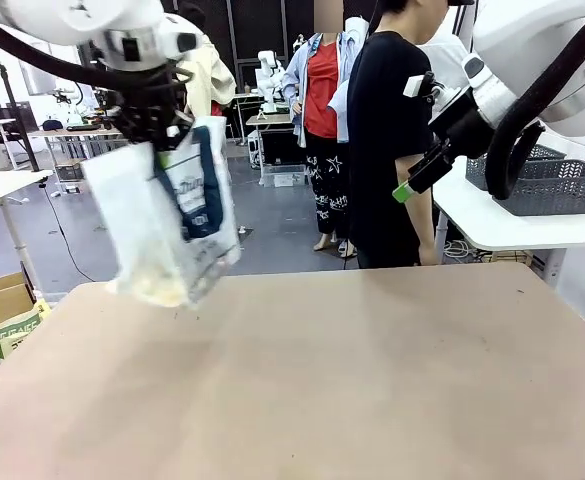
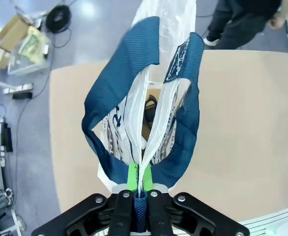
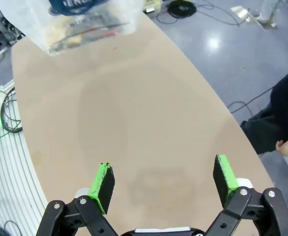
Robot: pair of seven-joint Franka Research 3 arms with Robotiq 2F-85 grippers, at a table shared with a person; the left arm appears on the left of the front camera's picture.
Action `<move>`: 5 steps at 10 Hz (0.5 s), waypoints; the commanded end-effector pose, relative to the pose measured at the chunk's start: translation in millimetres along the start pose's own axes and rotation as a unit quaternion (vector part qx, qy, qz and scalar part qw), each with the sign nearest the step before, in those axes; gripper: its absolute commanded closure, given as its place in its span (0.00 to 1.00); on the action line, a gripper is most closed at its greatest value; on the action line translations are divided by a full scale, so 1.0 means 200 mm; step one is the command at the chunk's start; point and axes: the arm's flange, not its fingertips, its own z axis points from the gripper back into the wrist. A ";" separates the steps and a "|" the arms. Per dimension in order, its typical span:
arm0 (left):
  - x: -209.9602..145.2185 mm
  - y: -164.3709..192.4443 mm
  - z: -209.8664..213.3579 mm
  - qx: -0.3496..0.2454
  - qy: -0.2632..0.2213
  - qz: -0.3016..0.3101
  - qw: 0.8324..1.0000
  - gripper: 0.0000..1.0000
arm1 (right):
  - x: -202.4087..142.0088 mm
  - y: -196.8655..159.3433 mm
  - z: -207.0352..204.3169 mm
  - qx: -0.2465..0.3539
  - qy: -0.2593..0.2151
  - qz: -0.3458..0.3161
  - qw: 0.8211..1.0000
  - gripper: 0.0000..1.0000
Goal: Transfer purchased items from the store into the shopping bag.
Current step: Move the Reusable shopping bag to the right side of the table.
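shopping bag (image 2: 134,123) handles pinched between left fingers (image 2: 132,178).

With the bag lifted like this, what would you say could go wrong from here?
1. The left gripper pinches only the white top edges and navy handles of the shopping bag; the straps might slip and drop it.
2. The bag hangs tilted and blurred, probably swinging, so items inside could spill.

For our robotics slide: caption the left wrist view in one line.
Left gripper shut on the navy handles of the shopping bag, hanging over the table.
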 end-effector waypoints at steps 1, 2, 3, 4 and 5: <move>-0.13 0.27 0.01 0.019 -0.013 0.019 1.000 1.00 | 0.00 0.00 0.00 -0.003 0.006 0.006 1.000 0.00; -0.17 0.39 0.00 0.028 -0.024 0.022 0.999 1.00 | 0.00 0.00 0.00 -0.003 0.006 0.006 1.000 0.00; -0.22 0.50 -0.01 0.031 -0.032 0.029 0.999 1.00 | 0.00 0.00 0.00 -0.003 0.006 0.006 1.000 0.00; -0.26 0.59 -0.01 0.041 -0.037 0.020 0.998 1.00 | 0.00 0.00 0.00 -0.003 0.006 0.006 1.000 0.00; -0.30 0.68 -0.03 0.041 -0.045 0.022 0.998 1.00 | 0.00 0.00 0.00 -0.003 0.006 0.006 1.000 0.00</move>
